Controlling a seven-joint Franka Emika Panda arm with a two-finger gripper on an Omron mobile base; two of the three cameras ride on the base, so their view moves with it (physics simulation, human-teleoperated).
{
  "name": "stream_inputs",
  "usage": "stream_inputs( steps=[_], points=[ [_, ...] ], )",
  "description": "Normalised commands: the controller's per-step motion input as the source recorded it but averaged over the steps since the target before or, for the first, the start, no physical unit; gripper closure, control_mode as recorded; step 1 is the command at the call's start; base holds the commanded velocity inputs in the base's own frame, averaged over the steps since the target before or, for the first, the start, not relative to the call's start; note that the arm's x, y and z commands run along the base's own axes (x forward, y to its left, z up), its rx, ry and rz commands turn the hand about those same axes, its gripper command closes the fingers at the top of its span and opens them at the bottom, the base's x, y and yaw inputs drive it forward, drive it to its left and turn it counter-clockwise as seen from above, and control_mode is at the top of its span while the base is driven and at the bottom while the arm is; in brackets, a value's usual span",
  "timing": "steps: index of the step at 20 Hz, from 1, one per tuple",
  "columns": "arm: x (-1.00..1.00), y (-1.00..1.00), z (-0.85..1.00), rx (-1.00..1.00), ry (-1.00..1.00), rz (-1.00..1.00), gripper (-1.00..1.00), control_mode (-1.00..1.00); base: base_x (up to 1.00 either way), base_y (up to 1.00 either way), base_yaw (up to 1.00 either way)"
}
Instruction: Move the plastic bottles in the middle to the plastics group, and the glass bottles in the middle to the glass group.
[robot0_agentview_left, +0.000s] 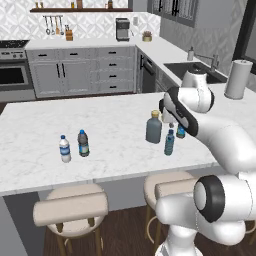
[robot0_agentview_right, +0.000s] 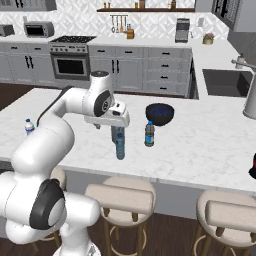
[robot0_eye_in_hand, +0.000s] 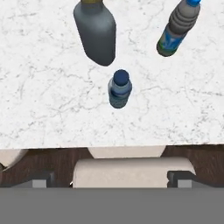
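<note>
The gripper (robot0_agentview_right: 113, 131) hangs above the near edge of the marble counter (robot0_agentview_left: 100, 130), pointing straight down, its fingers (robot0_eye_in_hand: 41, 180) spread wide with nothing between them; that wide stance suits coming down around a slim bottle from above. Directly under it, seen from the hand, stands the blue plastic bottle (robot0_eye_in_hand: 119, 89), upright, cap up, close to the counter's near edge and roughly centred between the two fingertips, though well below them and not touched. Just beyond it, farther from the edge and slightly left, stands the broad grey-blue glass bottle (robot0_eye_in_hand: 96, 33) with its tan stopper; to the far right of the blue one is the dark plastic bottle (robot0_eye_in_hand: 176, 28) with a blue label band. These three sit close together in the middle but apart from one another, which leaves room for the fingers to straddle the nearest one without knocking its neighbours. Well to the left on the same counter the plastics group (robot0_agentview_left: 74, 145) waits: a clear-white bottle and a dark one side by side, upright. A dark bowl (robot0_agentview_right: 160, 113) rests farther back on the right. My reading is that the blue bottle is the first pick, the sorting has not started, and a straight descent is what comes next.
</note>
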Motion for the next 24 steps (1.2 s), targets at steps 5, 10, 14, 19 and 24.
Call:
stream_inputs(
  steps=[5,10,14,19,24],
  points=[
    [0.02,0.00,-0.38,-0.02,0.05,0.00,-1.00,-1.00,0.00,0.00,0.00],
    [0.03,-0.09,-0.40,0.00,0.00,0.00,-1.00,-1.00,0.00,0.00,0.00],
    [0.09,-0.04,-0.32,0.00,0.00,0.00,-1.00,-1.00,0.00,0.00,0.00],
    [0.28,-0.01,-0.19,0.00,0.00,0.00,-1.00,-1.00,0.00,0.00,0.00],
    [0.29,-0.06,-0.17,0.00,0.00,0.00,-1.00,-1.00,0.00,0.00,0.00]
  ],
)
